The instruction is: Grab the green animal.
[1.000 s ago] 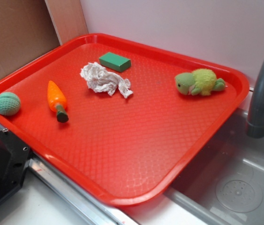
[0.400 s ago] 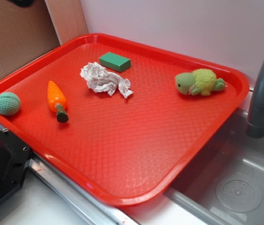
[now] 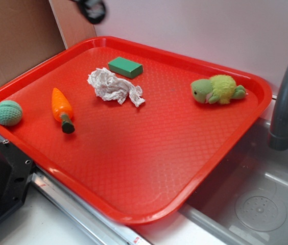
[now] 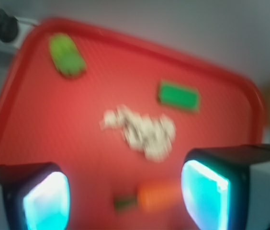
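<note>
**Wrist view: pincer wide open, target far off**

Wrist view is motion-blurred. The pincer stands wide open with nothing between its pads. The green animal lies far ahead and to its left, near the red tray's corner. The crumpled paper and toy carrot sit much nearer, the green block ahead-right.

Risk, judged: a descent begun too early would land on paper or carrot; colour confusion could draw it to the block.

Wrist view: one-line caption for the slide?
Blurred wrist view: open gripper above red tray, green animal at far left corner.
</note>
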